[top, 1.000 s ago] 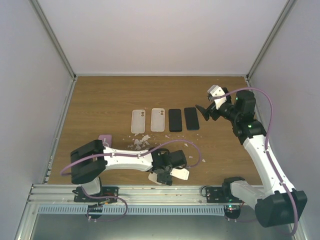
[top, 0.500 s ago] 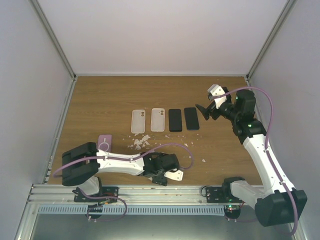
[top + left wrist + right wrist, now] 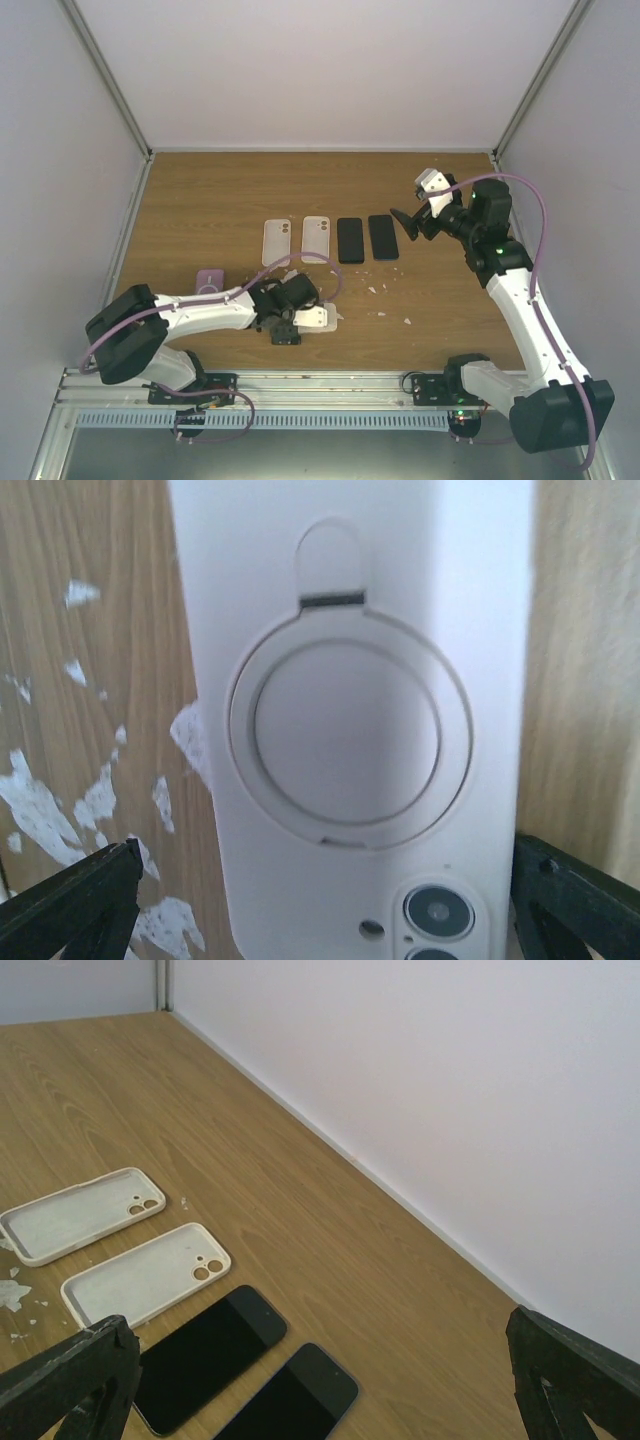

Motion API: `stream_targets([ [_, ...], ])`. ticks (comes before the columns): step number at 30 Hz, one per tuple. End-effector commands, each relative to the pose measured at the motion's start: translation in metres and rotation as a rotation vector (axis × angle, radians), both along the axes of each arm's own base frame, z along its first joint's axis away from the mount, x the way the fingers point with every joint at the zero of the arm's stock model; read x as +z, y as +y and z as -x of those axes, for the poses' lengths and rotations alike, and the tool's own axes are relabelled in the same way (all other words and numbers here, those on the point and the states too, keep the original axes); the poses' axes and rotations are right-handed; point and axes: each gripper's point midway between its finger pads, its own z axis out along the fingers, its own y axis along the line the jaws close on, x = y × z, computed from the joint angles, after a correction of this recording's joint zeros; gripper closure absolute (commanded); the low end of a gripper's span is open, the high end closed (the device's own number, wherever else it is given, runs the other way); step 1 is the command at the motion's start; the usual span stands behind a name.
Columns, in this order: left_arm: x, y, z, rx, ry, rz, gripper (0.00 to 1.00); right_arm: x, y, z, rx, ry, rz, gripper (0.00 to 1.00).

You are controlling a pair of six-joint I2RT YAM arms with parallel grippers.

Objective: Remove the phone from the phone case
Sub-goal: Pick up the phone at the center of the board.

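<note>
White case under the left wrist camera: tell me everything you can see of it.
The white case lies flat on the wooden table, back up, matte and smooth like silicone. A round raised ring with a small tab above it fills its middle. Camera lenses show in the cutout, so a phone seems to be inside. White flakes lie beside it. The open left gripper straddles it.

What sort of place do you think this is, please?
Probably a robot test cell: a wooden table boxed in by plain white walls, two arms bolted to a metal rail, phones and cases in a row.
</note>
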Motion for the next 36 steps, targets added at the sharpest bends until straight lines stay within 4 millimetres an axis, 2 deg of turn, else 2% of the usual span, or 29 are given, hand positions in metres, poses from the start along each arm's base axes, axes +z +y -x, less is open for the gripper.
stream_targets([
  [1, -0.013, 0.028, 0.005, 0.041, 0.109, -0.041, 0.01, 0.015, 0.000, -0.003, 0.008, -0.029, -0.029, 0.00],
  [7, -0.015, 0.018, -0.002, 0.085, 0.228, 0.009, 0.01, 0.018, 0.001, -0.003, 0.013, -0.029, -0.030, 0.00],
  [12, -0.020, 0.012, -0.008, 0.099, 0.260, 0.013, 0.01, 0.017, 0.001, 0.000, 0.015, -0.028, -0.019, 0.01],
  [17, -0.027, 0.010, -0.001, 0.092, 0.299, 0.012, 0.01, 0.016, 0.001, 0.001, 0.018, -0.024, -0.022, 0.00],
  [22, -0.038, 0.016, 0.005, 0.089, 0.329, -0.014, 0.10, 0.018, 0.003, 0.001, 0.026, -0.019, -0.037, 0.00],
  [26, -0.041, 0.018, 0.006, 0.093, 0.338, -0.023, 0.17, 0.011, 0.006, 0.002, 0.045, 0.014, -0.042, 0.00],
  [30, -0.028, 0.011, -0.003, 0.106, 0.304, 0.012, 0.23, -0.005, 0.009, 0.005, 0.056, 0.091, -0.062, 0.00],
  [33, -0.004, -0.001, -0.015, 0.119, 0.247, 0.067, 0.27, -0.031, 0.016, 0.014, 0.093, 0.191, -0.108, 0.00],
  [36, 0.020, -0.011, -0.023, 0.114, 0.206, 0.131, 0.31, -0.046, 0.022, 0.023, 0.126, 0.239, -0.126, 0.00],
])
